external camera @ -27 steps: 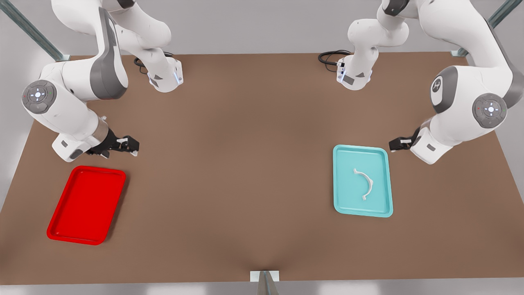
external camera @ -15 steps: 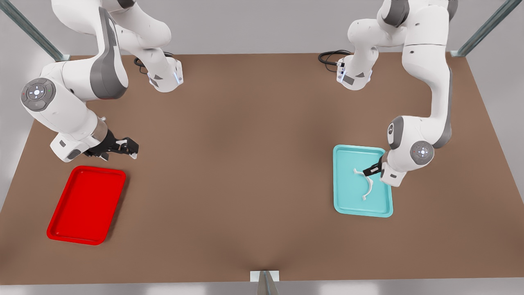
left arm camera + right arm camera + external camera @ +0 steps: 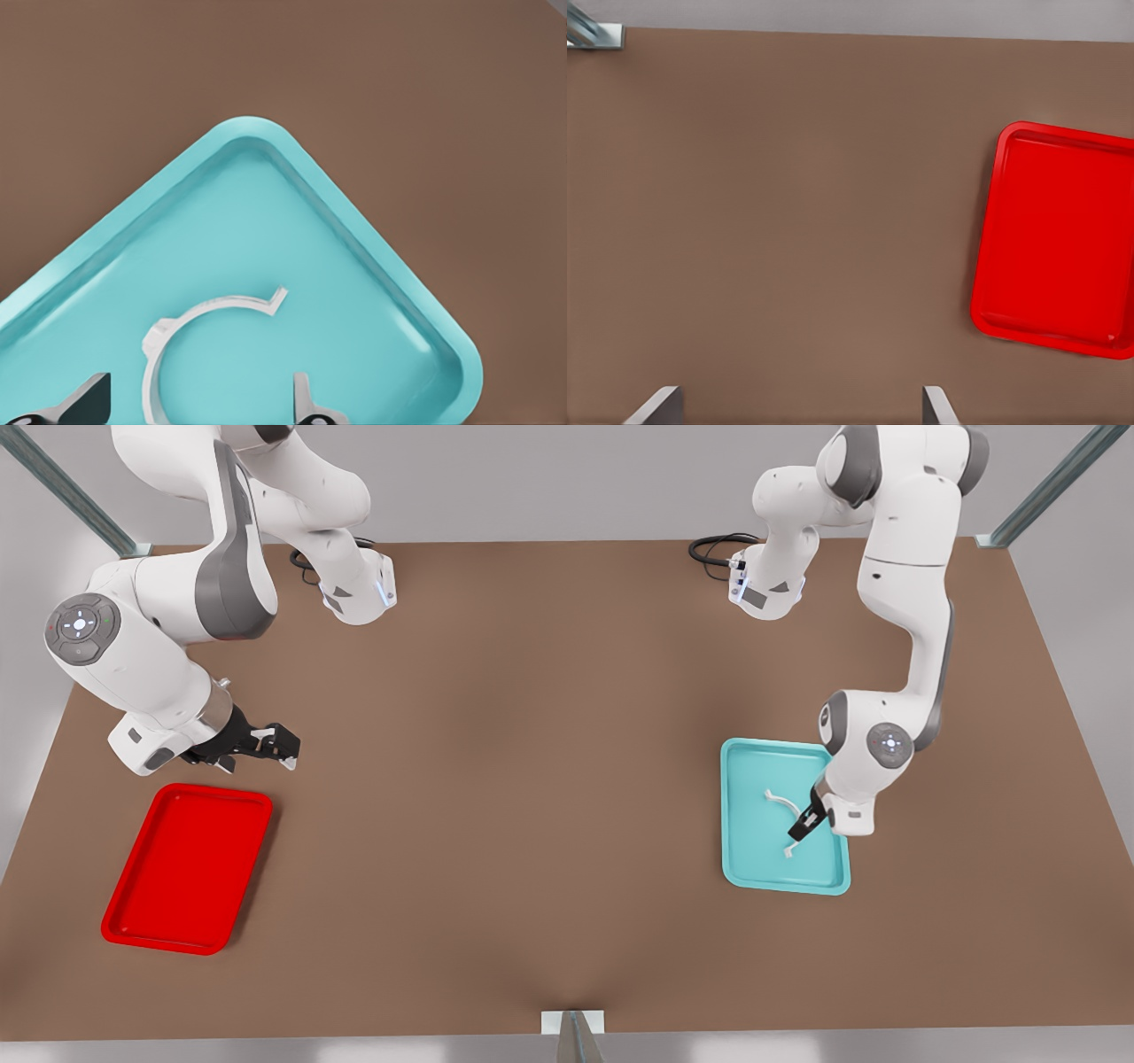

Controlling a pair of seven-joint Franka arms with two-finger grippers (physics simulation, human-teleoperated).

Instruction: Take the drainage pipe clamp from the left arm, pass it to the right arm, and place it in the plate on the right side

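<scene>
The drainage pipe clamp (image 3: 788, 821) lies flat inside the teal tray (image 3: 742, 859), which sits on the brown bench (image 3: 532, 779) toward the front view's right. The left claw (image 3: 802, 825) hangs directly over the clamp, reaching down into the tray from the arm on the front view's right. In the left wrist view its two fingertips (image 3: 306, 403) stand apart on either side of the clamp (image 3: 190, 341), one part of the white arc running between them; the claw is spread wide and grips nothing.

The right claw (image 3: 282, 744) waits on the front view's left, above the bench and just beyond the far edge of the plate (image 3: 142, 921). In the right wrist view its fingers (image 3: 935, 407) stand well apart with bare bench between them, and the red plate (image 3: 1010, 266) lies off to one side.
</scene>
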